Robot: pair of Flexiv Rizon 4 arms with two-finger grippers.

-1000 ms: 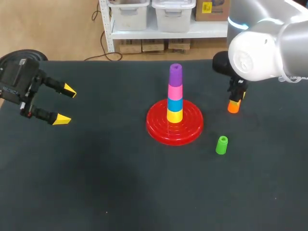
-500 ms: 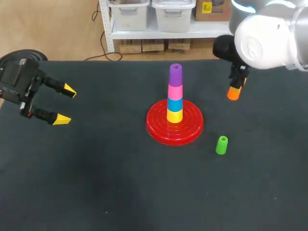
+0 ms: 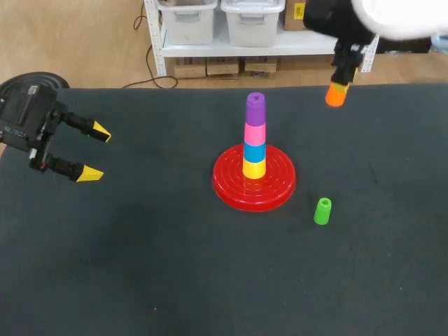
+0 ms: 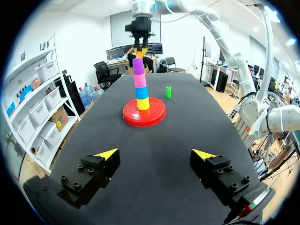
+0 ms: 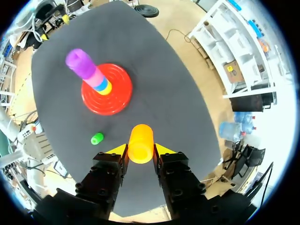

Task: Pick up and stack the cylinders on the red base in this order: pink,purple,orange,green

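The right tool (image 5: 140,150), clamped on the orange cylinder (image 3: 336,95), holds it high over the desk's (image 3: 140,266) far right, well apart from the red base (image 3: 227,187), where a purple cylinder (image 3: 255,105) tops the stack. Seating it well likely means centring it over the purple top, keeping it upright and letting go only once it sits. The left tool (image 3: 96,152) hangs, fingers apart, at the desk's left; the green cylinder (image 3: 323,210) stands near the base.

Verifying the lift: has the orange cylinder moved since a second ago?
Yes. The orange cylinder has risen: in the head view it was level with the red base, now past the purple cylinder.
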